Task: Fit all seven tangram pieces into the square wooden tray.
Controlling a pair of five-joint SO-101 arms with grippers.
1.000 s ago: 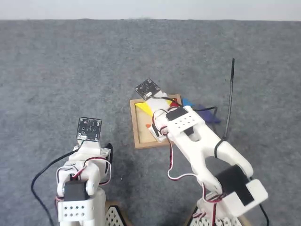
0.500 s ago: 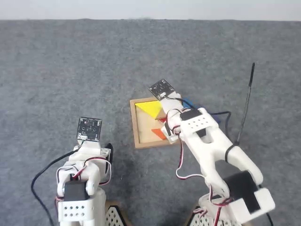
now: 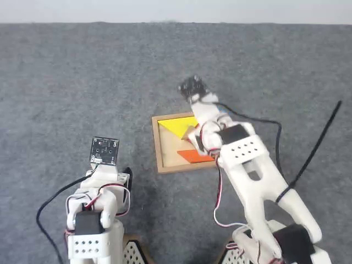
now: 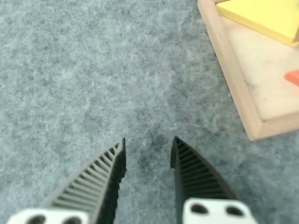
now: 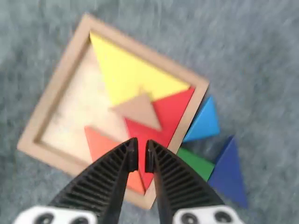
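Swinging toward twelve o'clock, my right arm (image 3: 250, 165) has uncovered the tray (image 3: 156, 142), which lies at two o'clock from my left gripper (image 4: 147, 149). Descending like this could shove the red triangle against the rim and jolt the orange piece. My right gripper (image 5: 141, 142) is nearly closed and empty; the left is half open and empty.

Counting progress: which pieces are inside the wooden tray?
Yellow triangle, red triangle, small tan triangle and orange piece lie inside the tray. The right end effector hides part of the orange and red pieces.
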